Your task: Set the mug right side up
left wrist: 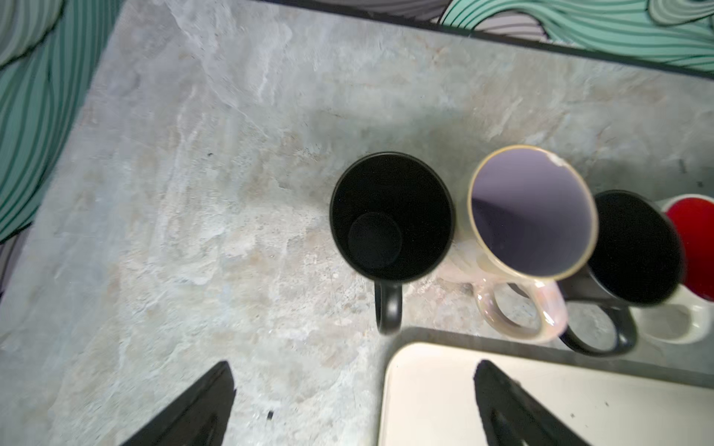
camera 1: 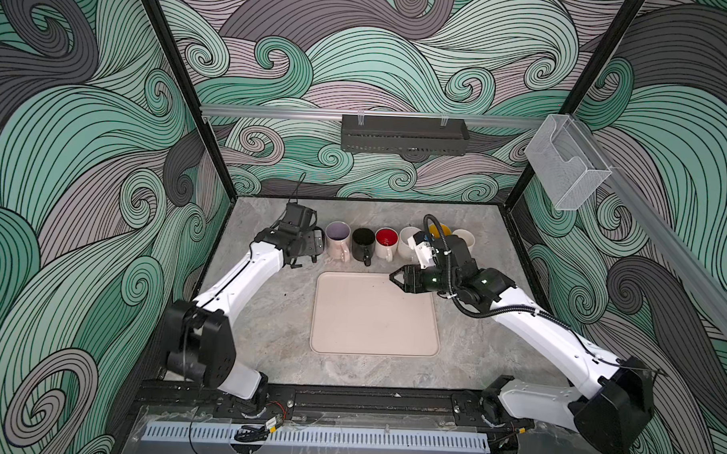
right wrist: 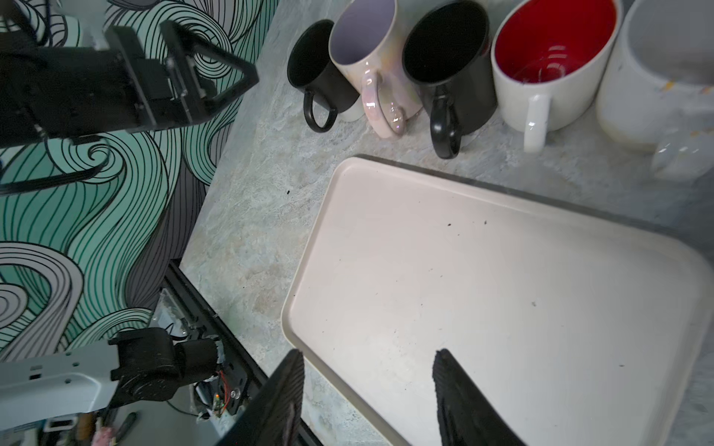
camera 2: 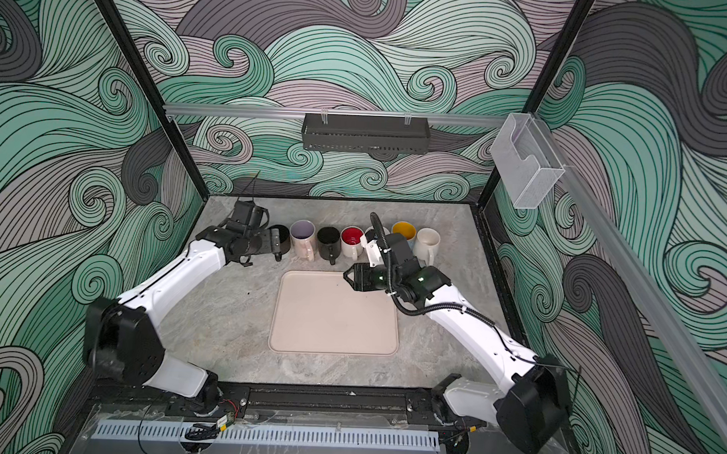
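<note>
Left wrist view: left hand (left wrist: 353,365) wide, empty, near black mug (left wrist: 390,216); a bump could tip it. Right hand (right wrist: 369,352) open, empty.

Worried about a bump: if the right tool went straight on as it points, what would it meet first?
Probably the tray, whose surface fills the gap ahead of the right tool in its wrist view. Depth is unclear; it may pass above.
</note>
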`<state>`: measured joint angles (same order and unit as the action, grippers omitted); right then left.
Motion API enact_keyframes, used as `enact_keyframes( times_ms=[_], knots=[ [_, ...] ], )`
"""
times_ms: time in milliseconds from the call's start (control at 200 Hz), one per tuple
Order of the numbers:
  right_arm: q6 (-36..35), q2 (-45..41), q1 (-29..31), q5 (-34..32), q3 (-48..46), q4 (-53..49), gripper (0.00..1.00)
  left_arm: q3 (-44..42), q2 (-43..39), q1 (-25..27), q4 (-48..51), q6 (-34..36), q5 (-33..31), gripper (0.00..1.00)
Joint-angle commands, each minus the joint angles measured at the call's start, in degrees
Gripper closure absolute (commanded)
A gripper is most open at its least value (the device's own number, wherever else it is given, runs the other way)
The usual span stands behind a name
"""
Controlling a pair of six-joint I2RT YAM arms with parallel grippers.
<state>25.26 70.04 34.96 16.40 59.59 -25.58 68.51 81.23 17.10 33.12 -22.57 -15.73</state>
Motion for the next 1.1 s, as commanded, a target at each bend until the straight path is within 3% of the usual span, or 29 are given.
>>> enact_keyframes(
  times_ms=[0, 90, 210, 275, 370, 460, 515, 630, 805, 906, 1011, 1096],
  knots=[
    [-3.8, -3.4, -0.7, -6.8, 2.0, -5.1, 0.24, -5.1, -10.3, 1.1, -1.5, -0.8, -3.1, 0.01],
    [-6.0, -6.1, -0.9, -11.9, 1.4, -6.6, 0.01, -14.4, -20.8, 1.6, -10.4, -0.1, -3.6, 0.01],
    [-7.3, -10.3, -0.9, -24.3, -3.8, -3.7, 0.01, -34.9, -35.1, 2.0, -34.7, 2.5, -5.4, 0.01],
    [-8.3, -12.7, -0.9, -27.9, -8.6, 0.8, 0.01, -46.0, -40.3, 2.0, -49.0, 8.1, -6.5, 0.01],
    [-8.0, -16.9, -0.9, -30.7, -16.9, 10.7, 0.00, -51.3, -43.1, 2.0, -52.9, 14.7, -12.4, 0.01],
    [-10.4, -21.1, -0.9, -32.2, -24.2, 20.6, 0.00, -52.0, -38.6, 0.9, -56.0, 19.9, -22.4, 0.01],
    [-12.6, -21.5, -1.0, -33.7, -24.7, 20.9, 0.00, -51.6, -33.8, -1.2, -58.3, 22.9, -23.4, 0.01],
    [-16.8, -18.4, -1.0, -36.9, -21.5, 15.9, 0.00, -53.6, -22.2, -8.5, -69.6, 20.9, -15.6, 0.02],
    [-19.6, -19.6, -1.4, -39.7, -23.6, 20.0, 0.00, -53.6, -0.6, -15.0, -89.3, 19.4, -6.5, 0.01],
    [-21.8, -19.6, -3.3, -43.9, -25.0, 22.2, 0.01, -50.0, 5.9, -16.7, -87.9, 19.2, -2.9, 0.01],
    [-24.4, -18.5, -7.3, -48.7, -28.0, 28.1, 0.00, -43.1, 5.1, -18.3, -72.8, 17.5, 0.5, 0.01],
    [-25.0, -15.6, -12.3, -49.2, -31.0, 35.0, 0.01, -42.3, 6.3, -18.2, -73.0, 18.6, 1.4, 0.02]
  ],
)
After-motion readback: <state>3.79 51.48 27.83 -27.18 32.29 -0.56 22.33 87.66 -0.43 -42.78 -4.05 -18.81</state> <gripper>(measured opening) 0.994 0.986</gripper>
